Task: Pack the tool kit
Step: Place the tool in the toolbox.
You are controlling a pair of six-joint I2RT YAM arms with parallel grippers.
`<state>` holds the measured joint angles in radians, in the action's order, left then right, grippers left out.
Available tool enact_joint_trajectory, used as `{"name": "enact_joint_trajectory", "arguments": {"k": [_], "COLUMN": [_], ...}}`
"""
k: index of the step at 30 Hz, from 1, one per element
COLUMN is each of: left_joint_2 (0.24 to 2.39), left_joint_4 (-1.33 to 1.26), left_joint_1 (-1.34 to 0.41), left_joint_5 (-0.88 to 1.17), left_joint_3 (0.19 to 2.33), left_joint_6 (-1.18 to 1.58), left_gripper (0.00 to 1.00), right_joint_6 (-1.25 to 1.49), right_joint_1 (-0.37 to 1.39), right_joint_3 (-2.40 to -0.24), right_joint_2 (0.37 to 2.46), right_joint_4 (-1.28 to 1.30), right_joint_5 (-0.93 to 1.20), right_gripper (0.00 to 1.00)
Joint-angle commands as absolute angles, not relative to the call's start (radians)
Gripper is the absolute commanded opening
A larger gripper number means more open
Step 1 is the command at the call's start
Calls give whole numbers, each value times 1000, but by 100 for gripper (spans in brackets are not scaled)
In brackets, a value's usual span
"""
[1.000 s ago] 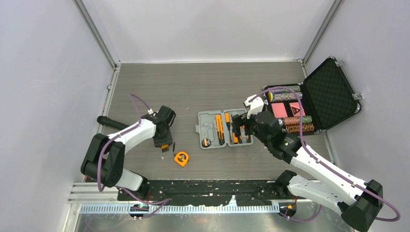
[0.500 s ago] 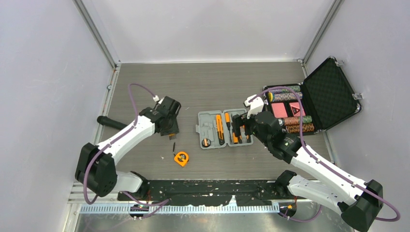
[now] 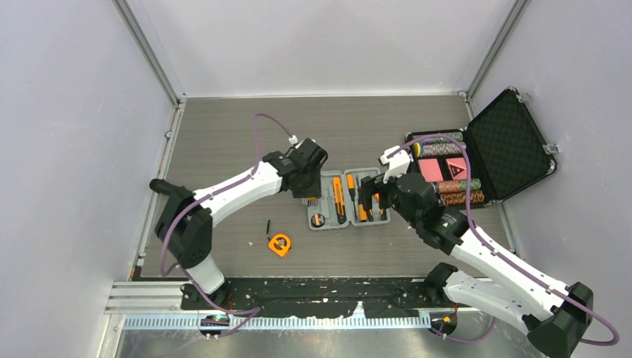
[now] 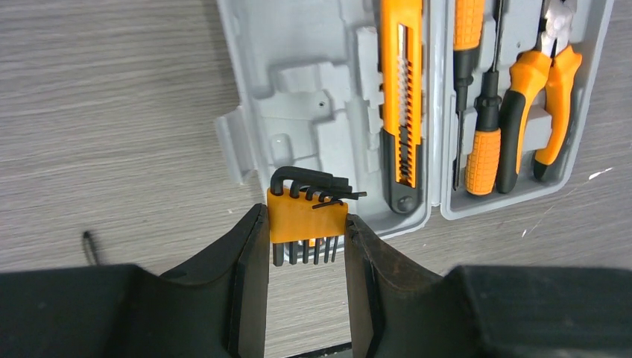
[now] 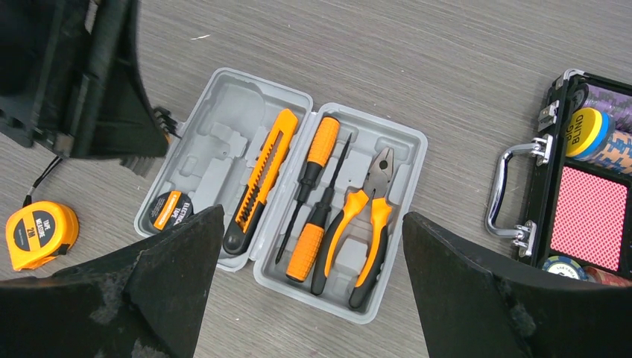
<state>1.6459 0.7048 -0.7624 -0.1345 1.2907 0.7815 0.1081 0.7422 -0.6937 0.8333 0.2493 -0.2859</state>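
We've got knife [image 5: 259, 179], drivers [image 5: 324, 142], pliers [image 5: 379, 175] in the case [image 5: 223, 97]; L gripper [image 4: 305, 224] clamps hex-key set [image 4: 307, 218] over its edge, R gripper [image 5: 311, 216] gapes wide, tape measure [image 5: 41, 233] left outside.

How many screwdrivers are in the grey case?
2. One screwdriver beside the knife, the other screwdriver beside the pliers, both in the right half of the case.

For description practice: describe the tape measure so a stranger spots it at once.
Find the grey case in the middle of the table. Left of it, toward the near edge, lies the tape measure: rounded, and the only orange thing lying outside the case.
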Motion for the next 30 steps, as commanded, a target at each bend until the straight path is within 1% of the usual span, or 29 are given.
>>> {"name": "enact_joint_trajectory", "arguments": {"k": [1,5,16,22,25,30], "left_joint_2": [1697,1749,1851,1872,1863,1839], "left_joint_4": [651,626,612,604,595,588], "left_joint_1": [-781,-785,-786,-785,-785,-786], "left_joint_5": [-118,-128,-230,-221,-211,-203], "left_joint_3": [1326,1332,1356,1360,1340,1315], "left_joint_6": [816,829,826,831,837,850], "left_gripper": [30,30,33,42,51,55], "right_joint_6": [107,110,112,114,112,115], "right_joint_1": [742,742,744,743,744,744], "right_joint_3": [-733,-735,-734,-735,-735,-737], "right_joint_2": [807,801,801,804,805,811], "right_joint_4": [223,225,223,222,222,221], "right_joint_5": [-298,-289,-278,-269,-271,-262], "right_gripper": [94,94,94,94,93,93]}}
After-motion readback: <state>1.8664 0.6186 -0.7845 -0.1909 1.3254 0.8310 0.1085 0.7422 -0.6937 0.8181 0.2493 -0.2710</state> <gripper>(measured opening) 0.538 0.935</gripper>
